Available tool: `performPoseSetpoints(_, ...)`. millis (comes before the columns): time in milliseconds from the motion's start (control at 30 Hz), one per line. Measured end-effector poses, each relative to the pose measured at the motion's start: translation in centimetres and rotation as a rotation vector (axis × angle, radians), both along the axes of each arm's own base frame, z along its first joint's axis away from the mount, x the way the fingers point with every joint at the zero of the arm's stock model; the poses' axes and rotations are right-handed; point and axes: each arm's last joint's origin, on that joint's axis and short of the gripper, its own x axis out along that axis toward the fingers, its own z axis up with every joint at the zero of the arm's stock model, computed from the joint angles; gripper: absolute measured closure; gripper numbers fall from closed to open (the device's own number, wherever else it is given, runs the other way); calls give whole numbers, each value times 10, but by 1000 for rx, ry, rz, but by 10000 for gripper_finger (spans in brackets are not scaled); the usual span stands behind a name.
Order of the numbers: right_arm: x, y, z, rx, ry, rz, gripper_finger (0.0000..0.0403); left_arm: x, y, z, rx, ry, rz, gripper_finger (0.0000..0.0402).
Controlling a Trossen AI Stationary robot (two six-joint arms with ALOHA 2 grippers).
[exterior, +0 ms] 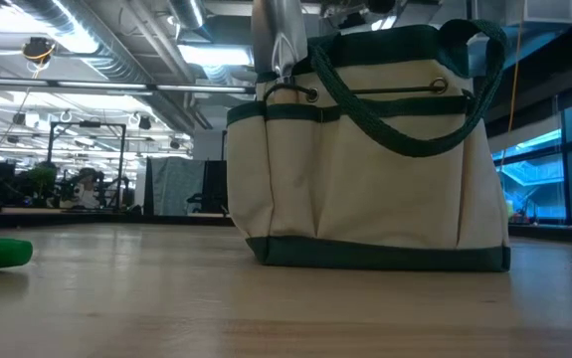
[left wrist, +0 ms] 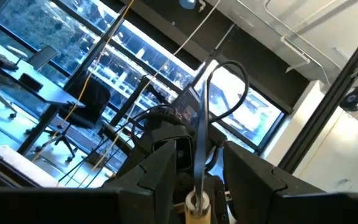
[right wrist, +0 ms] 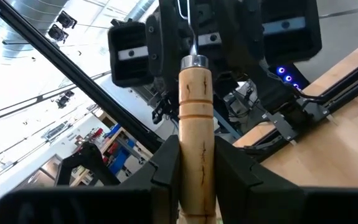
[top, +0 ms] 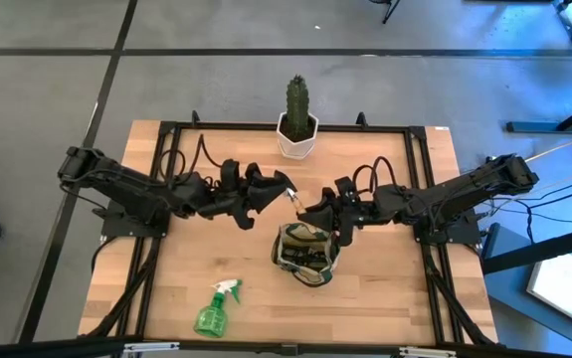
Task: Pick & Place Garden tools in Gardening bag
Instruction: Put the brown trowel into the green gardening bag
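Right pincer: clenched on the wooden handle of a garden fork; seen in the high view just above the gardening bag's upper rim.
Left pincer: part open around the metal end of the same tool, whose wooden handle tip shows between its fingers; placed just up and left of the bag in the high view.
Garden fork: held by the right pincer only, above the bag's upper edge, not inside.
Gardening bag: stood upright on the bench; cream and green with a dark loop handle.
Spray bottle: laid on its side on the bench, well apart, down and left of the bag.
Cactus: stood in a white pot at the bench edge, beyond the bag.
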Motion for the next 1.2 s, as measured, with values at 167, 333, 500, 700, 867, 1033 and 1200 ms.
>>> performPoseSetpoints(167,0,0,0,2,3,0,334,3,3,14,10,-17,-11,282)
performPoseSetpoints(333,0,0,0,1,2,4,334,8,3,21,38,57,-41,319)
performPoseSetpoints(500,0,0,0,-4,-5,9,334,8,2,21,42,61,-50,354)
performPoseSetpoints(700,0,1,0,-5,-5,17,334,9,1,20,38,68,-74,396)
performPoseSetpoints(867,0,1,0,-31,-6,24,334,9,1,20,25,71,-86,398)
performPoseSetpoints(1033,0,1,0,-57,-10,91,307,9,-2,19,31,80,-115,399)
performPoseSetpoints(1200,-3,2,3,-69,-14,193,185,11,-14,19,55,171,-181,400)
